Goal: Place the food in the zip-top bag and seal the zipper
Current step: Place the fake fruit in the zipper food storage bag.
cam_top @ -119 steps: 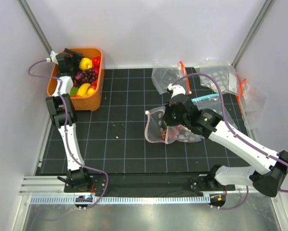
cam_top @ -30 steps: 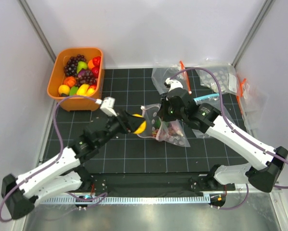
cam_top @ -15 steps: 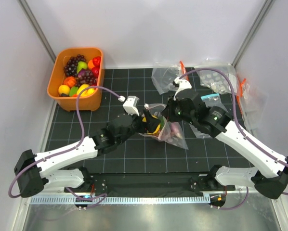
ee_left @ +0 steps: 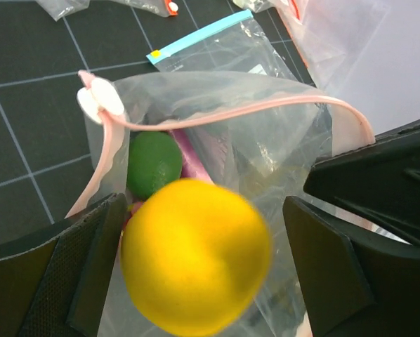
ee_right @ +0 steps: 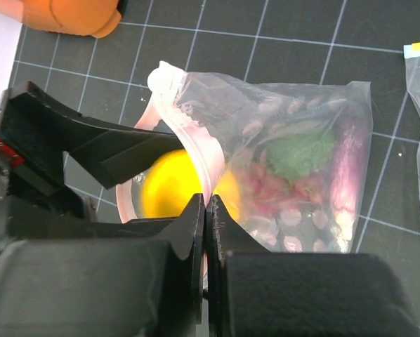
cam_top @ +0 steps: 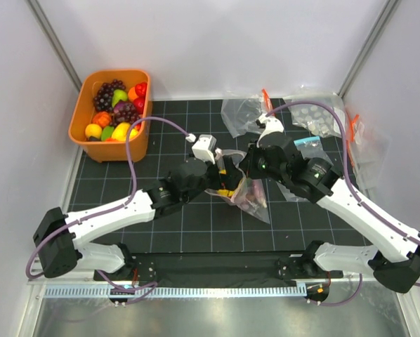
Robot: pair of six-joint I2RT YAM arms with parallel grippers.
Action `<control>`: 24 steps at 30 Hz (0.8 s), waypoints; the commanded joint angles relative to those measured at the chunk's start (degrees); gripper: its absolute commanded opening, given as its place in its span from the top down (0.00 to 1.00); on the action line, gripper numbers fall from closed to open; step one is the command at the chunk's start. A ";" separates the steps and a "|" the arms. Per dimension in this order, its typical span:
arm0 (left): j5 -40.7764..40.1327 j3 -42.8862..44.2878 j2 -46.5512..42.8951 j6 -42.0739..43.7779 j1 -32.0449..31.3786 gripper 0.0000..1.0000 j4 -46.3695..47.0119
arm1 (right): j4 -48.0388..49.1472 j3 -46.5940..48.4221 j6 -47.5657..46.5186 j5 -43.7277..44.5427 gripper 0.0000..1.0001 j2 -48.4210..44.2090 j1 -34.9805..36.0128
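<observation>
From my station I see the zip-top bag (ee_right: 301, 112) near the middle of the black gridded mat (cam_top: 196, 232), between the two arms: thin crinkly clear film, wrinkled and glinting. Its pink zipper (ee_left: 231, 112) is bowed into a wide loop so the mouth gapes, with a small white slider tab (ee_left: 101, 102) at one end. The right gripper (ee_right: 205, 207) is clamped tight on that zip edge, the strip pinched between its flat black fingers. The left gripper (ee_left: 203, 203) sits right at the mouth with its blocky, matte fingers spread wide. The glossy yellow lemon (ee_left: 196, 256) lies between them, close to the left one and clear of the right, so I read it as not gripped (it looks slightly blurred in the wrist view). Below it in the bag I make out a smooth round green piece (ee_left: 154, 165), and through the film a long purple piece (ee_right: 352, 168) and a dull, rough-looking green one (ee_right: 298, 154). The orange tub (cam_top: 119, 149), rounded and heaped with shiny fruit, stands at the far left corner, well apart. A flat clear bag with a blue strip (ee_left: 217, 42) lies just beyond the open bag.
</observation>
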 commanded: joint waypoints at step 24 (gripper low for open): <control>3.43 15.48 -11.25 11.77 28.90 0.00 -36.58 | -0.19 -1.68 0.10 3.30 0.99 -4.24 -0.40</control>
